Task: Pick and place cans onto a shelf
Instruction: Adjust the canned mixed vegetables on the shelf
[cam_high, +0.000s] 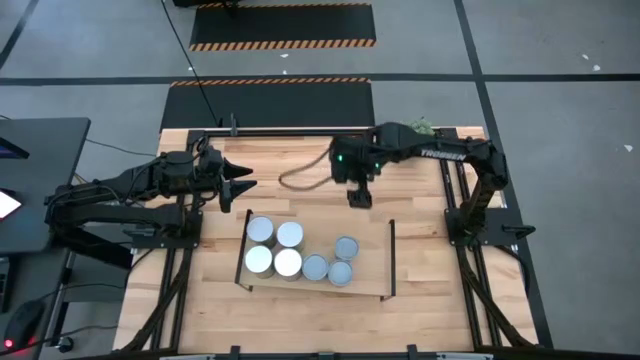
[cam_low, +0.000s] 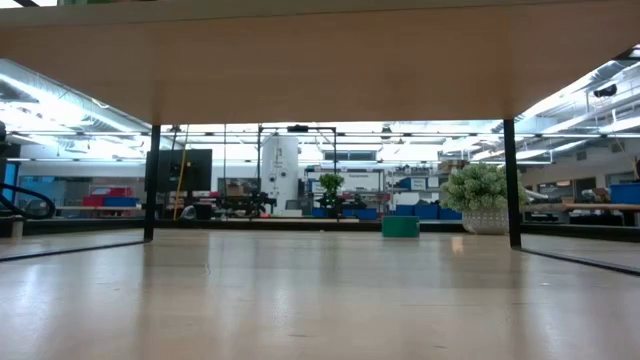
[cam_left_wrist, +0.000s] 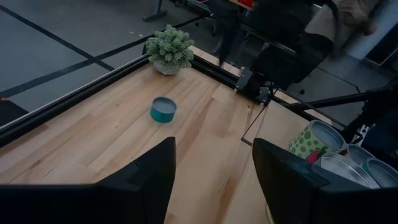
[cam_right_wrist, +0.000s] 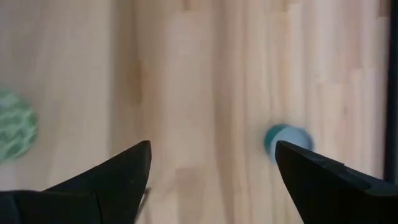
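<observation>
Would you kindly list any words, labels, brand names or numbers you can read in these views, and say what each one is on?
"TROSSEN", in pale letters on the right arm, seen from above; small, only just legible.
Cans on the shelf: no readable label; the one seen from the left wrist shows green dots only.
Background room in the low view: signs too small to read.

Even indoor light, one blurred wrist picture

Overhead strip lights in the room behind lit the scene evenly, and the table (cam_low: 320, 300) carried a pale sheen at six o'clock. The shelf (cam_low: 320, 50) stood dim at twelve o'clock in the low view. The right wrist view was soft throughout, wood grain and a teal can (cam_right_wrist: 287, 140) smeared. The cans (cam_high: 275, 248) glared whitish from above.
</observation>
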